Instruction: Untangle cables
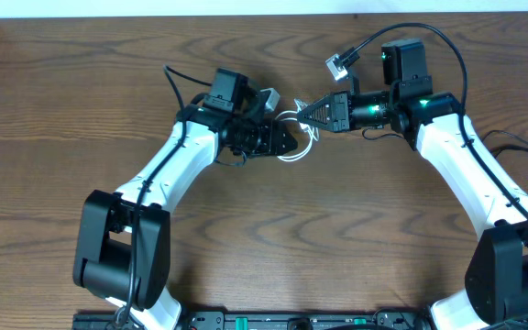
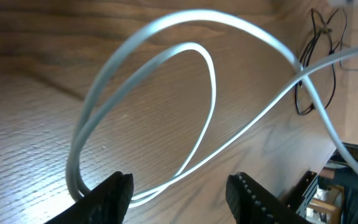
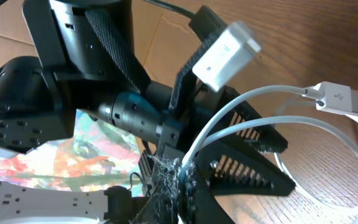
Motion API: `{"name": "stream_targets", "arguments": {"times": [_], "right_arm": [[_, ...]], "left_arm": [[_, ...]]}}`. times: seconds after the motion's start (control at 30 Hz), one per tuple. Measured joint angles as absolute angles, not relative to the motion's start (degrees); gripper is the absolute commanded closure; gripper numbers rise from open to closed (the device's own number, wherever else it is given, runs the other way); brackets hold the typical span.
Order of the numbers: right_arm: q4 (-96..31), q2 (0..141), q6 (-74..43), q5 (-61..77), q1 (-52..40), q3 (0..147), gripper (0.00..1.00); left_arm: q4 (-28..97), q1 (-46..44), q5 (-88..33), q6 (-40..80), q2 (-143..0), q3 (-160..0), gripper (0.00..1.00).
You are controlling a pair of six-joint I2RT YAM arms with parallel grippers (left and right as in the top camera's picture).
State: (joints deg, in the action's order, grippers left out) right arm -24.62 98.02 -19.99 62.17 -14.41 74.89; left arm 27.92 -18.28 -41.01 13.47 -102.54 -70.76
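The white cable [image 1: 299, 149] hangs in loops above the wooden table between the two grippers. My right gripper [image 1: 301, 112] is shut on two strands of it, and the cable [image 3: 241, 99] runs straight into the closed jaws [image 3: 182, 171]. Its USB plug [image 3: 344, 99] hangs free in the air. My left gripper [image 1: 290, 140] stands open just over the loops, with a strand of the cable [image 2: 213, 81] hanging in the air by its fingers [image 2: 179, 180]. The thin black cable [image 2: 316, 68] lies in small loops farther off, apart from the white loops.
A white block-shaped camera [image 3: 225, 46] sits by the left arm's wrist [image 1: 269, 96]. A grey camera [image 1: 340, 62] on the right arm's thick black wire hangs above the table. More black wires [image 1: 521, 142] lie at the right edge.
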Motion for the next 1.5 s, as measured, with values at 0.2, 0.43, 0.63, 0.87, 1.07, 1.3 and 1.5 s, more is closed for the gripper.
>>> {"name": "stream_targets", "arguments": {"times": [0.2, 0.43, 0.63, 0.87, 1.07, 1.3, 1.5], "right_arm": [[-24.6, 98.0, -20.0, 61.9, -14.4, 74.9, 0.99], [-24.6, 98.0, -20.0, 61.4, -14.4, 74.9, 0.99], [-24.6, 98.0, -20.0, 60.8, -14.4, 74.9, 0.99], [-23.7, 98.0, -20.2, 62.3, -14.6, 74.9, 0.99], [-21.7, 98.0, -21.3, 63.7, -15.2, 74.9, 0.99], [-21.6, 98.0, -22.0, 64.8, -15.2, 74.9, 0.99], [-20.1, 98.0, -22.4, 66.2, -15.2, 74.9, 0.99]], "left_arm": [[29.6, -15.3, -41.3, 13.1, -101.2, -70.8, 0.39], [34.2, -12.2, -44.9, 12.6, -100.6, -70.8, 0.3], [33.9, -11.5, -51.0, 11.5, -100.6, -70.8, 0.3], [32.5, -11.7, -52.2, 10.6, -100.6, -70.8, 0.3], [32.4, -12.3, -51.3, 10.5, -101.6, -70.7, 0.3], [29.6, -12.3, -50.0, 12.0, -102.2, -70.7, 0.3], [27.1, -13.5, -49.5, 14.1, -102.2, -70.7, 0.38]]}}
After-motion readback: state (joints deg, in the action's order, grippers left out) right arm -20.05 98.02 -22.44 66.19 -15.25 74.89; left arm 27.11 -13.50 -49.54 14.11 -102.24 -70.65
